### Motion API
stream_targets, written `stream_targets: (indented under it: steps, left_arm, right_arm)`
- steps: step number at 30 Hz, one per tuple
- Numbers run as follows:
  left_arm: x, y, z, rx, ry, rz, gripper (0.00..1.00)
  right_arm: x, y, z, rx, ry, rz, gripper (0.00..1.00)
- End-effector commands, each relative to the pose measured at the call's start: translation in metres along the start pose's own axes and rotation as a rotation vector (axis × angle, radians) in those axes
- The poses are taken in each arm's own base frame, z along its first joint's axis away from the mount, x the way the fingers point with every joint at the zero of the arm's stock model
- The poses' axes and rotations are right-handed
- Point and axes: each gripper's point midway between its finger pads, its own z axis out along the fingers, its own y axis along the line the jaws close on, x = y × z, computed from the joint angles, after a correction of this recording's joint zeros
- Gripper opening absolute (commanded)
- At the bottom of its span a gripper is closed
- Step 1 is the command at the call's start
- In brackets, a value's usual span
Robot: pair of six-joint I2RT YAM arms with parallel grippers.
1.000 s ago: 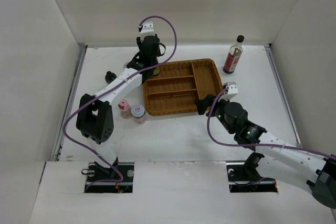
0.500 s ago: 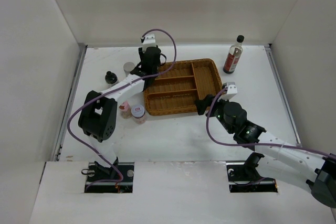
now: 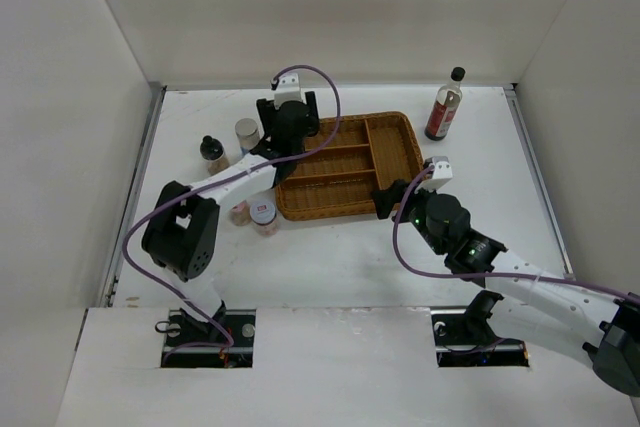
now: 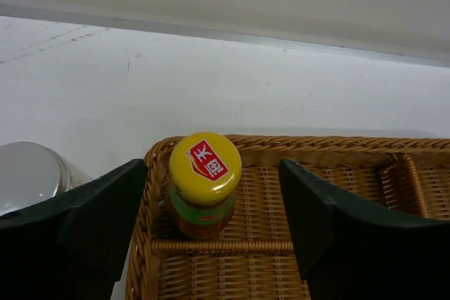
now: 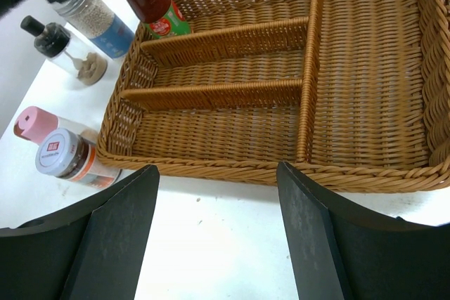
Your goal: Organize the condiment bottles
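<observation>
- Yellow-capped bottle (image 4: 204, 166) stands upright in the tray's (image 4: 295, 147) left corner compartment, centred between the left gripper's (image 4: 213, 177) spread fingers, with neither finger touching it.
- Right gripper (image 5: 214, 173), fingers apart and empty, hovers by the tray's lower-right corner. The sauce bottle (image 3: 444, 105), at the upper right, looks nearer to this arm.
- The bottle's yellow top carries a red patch with white characters I cannot read.

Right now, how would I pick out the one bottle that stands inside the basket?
Find the brown wicker tray in the middle of the white table and go to its far left corner compartment. The yellow-capped bottle stands upright there, alone in the tray; its yellow cap bears a red sticker, unlike the silver-lidded jar just outside the rim.
</observation>
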Motion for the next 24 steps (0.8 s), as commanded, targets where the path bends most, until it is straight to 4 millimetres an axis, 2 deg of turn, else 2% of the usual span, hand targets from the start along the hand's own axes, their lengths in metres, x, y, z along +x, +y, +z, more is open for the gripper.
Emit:
stream_targets:
  steps: [1,4,7,9,11,15,16,19,20,22,24]
  left_arm:
    - [-0.070,0.006,-0.028,0.013,-0.144,-0.100,0.78]
    - [-0.082,0.018,-0.045,0.009,-0.151,-0.110,0.81]
    - [-0.085,0.039,-0.063,-0.011,-0.148,-0.137,0.84]
    - [-0.079,0.052,-0.071,-0.027,-0.130,-0.162,0.85]
    - [-0.066,0.066,-0.072,-0.049,-0.075,-0.181,0.85]
    - [-0.032,0.089,-0.058,-0.098,0.050,-0.180,0.85]
    - [-0.027,0.092,-0.054,-0.103,0.070,-0.180,0.85]
    - [-0.016,0.102,-0.036,-0.125,0.112,-0.178,0.85]
    - [-0.015,0.104,-0.031,-0.131,0.117,-0.175,0.85]
    - [-0.013,0.111,-0.021,-0.158,0.124,-0.170,0.85]
    - [-0.010,0.115,-0.011,-0.171,0.134,-0.169,0.84]
  right_arm:
    - [-0.019,0.008,0.000,-0.021,-0.057,0.032,0.74]
    - [-0.020,0.007,-0.001,-0.022,-0.062,0.033,0.74]
    - [-0.020,0.007,-0.001,-0.021,-0.063,0.036,0.74]
    - [-0.020,0.008,-0.001,-0.025,-0.063,0.038,0.74]
    - [-0.020,0.009,0.000,-0.027,-0.062,0.037,0.74]
    - [-0.020,0.008,0.000,-0.025,-0.065,0.038,0.74]
    - [-0.020,0.008,-0.001,-0.027,-0.067,0.039,0.69]
    - [-0.023,0.008,-0.005,-0.031,-0.076,0.040,0.38]
    - [-0.023,0.008,-0.006,-0.032,-0.077,0.041,0.32]
    - [-0.023,0.006,-0.007,-0.029,-0.074,0.039,0.29]
    - [-0.022,0.005,-0.007,-0.022,-0.071,0.037,0.34]
